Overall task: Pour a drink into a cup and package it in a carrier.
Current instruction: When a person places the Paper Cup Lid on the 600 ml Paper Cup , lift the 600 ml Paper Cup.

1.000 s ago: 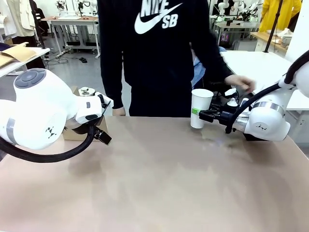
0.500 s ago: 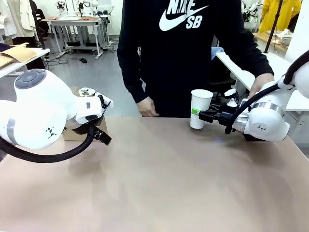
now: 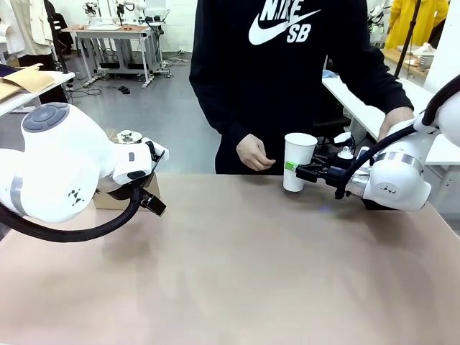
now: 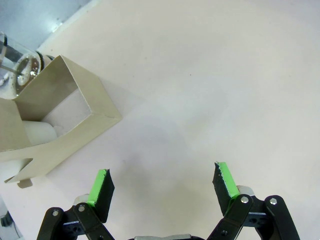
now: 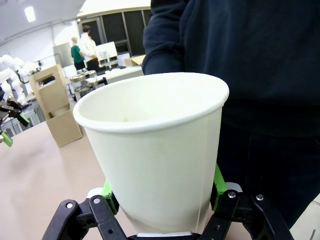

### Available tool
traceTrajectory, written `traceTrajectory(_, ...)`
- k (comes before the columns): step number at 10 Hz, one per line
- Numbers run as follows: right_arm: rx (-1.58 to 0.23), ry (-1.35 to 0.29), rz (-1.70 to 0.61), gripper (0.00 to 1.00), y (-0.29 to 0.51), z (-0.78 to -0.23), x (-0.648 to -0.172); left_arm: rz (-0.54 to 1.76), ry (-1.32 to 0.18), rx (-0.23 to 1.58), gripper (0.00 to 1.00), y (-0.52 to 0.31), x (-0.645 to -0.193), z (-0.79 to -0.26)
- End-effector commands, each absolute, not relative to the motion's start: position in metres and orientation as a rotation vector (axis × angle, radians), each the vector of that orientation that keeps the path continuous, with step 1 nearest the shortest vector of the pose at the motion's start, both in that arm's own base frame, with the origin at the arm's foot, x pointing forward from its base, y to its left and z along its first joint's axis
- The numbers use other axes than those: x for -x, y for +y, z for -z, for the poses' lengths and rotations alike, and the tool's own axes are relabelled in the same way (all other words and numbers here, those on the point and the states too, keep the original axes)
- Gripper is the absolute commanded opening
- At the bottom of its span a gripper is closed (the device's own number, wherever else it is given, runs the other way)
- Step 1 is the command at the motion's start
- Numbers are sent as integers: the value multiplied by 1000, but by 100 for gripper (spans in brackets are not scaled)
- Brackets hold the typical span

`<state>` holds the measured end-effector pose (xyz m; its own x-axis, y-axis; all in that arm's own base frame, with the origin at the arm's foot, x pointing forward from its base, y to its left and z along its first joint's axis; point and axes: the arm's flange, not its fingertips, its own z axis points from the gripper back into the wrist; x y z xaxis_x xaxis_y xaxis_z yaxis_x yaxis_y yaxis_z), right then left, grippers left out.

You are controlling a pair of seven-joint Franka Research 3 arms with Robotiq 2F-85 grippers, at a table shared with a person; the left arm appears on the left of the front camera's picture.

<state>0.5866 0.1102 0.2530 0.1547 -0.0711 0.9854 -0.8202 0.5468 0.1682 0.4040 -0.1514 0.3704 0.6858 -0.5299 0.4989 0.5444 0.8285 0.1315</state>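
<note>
My right gripper (image 3: 302, 172) is shut on a white paper cup (image 3: 298, 161) and holds it upright at the table's far edge. In the right wrist view the cup (image 5: 156, 150) stands between the green pads (image 5: 109, 193), and I see no liquid inside. The brown cardboard carrier (image 3: 108, 199) stands at the far left, half hidden behind my left arm, with the carafe's steel lid (image 3: 129, 136) behind it. The drink itself is hidden. My left gripper (image 4: 164, 181) hangs open above bare table, beside the carrier (image 4: 60, 107) and the glass carafe (image 4: 17, 70).
A person in a dark hoodie stands at the far side. One hand (image 3: 254, 154) is just left of the cup and the other hand (image 3: 397, 118) is beyond my right arm. The beige table (image 3: 237, 273) is bare in the middle and front.
The person has stepped to the right, and the hand has come closer to the cup. Neither arm has moved, and the cup is still held.
</note>
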Motion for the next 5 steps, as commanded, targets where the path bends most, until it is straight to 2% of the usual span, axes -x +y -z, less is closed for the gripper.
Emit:
traceTrajectory(1,-869,-1324,-637,80,113,-256,-586,602,-550,29,100,-151,-404,-370)
traceTrajectory(5,-869,-1324,-637,80,113,-256,-586,602,-550,29,100,-151,-404,-370)
